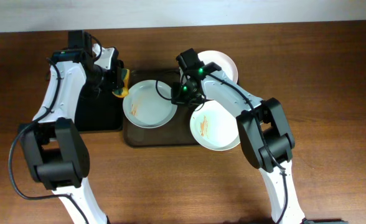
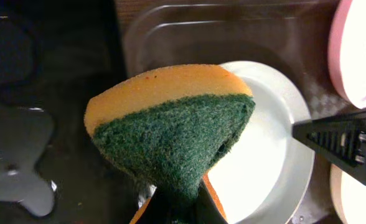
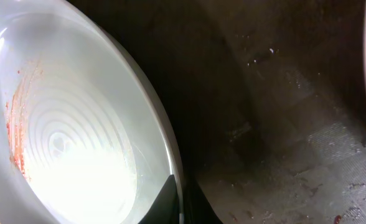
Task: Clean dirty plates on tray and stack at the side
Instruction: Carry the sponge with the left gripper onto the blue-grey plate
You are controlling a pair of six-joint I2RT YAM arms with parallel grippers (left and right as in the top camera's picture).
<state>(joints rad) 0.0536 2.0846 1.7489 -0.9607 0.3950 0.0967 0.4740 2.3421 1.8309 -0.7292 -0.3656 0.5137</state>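
Orange foam backed with green scouring pad: a sponge (image 2: 170, 124) is pinched in the left gripper (image 1: 117, 83), jaws closed narrow on its lower corner. It hangs over the seam between the black bin (image 1: 99, 115) and the tray (image 1: 139, 138), just beside the left rim of the nearest plate (image 1: 149, 104). That plate lies in the tray's left half, to the gripper's right. Orange-brown smears run along its left inner wall, the side closest to the sponge. Across the plate, the right gripper (image 1: 183, 93) is clamped on the opposite rim, and the edge shows between its fingertips in the right wrist view. Whether the plate is lifted off the tray cannot be told. Assessment: the left arm is nearer the soiling, so the coming move is judged a short travel rightward and down onto the smears. Further off, a second smeared plate (image 1: 215, 124) overhangs the tray's right edge. A third plate (image 1: 223, 62) sits by the far right corner, partly behind the right arm
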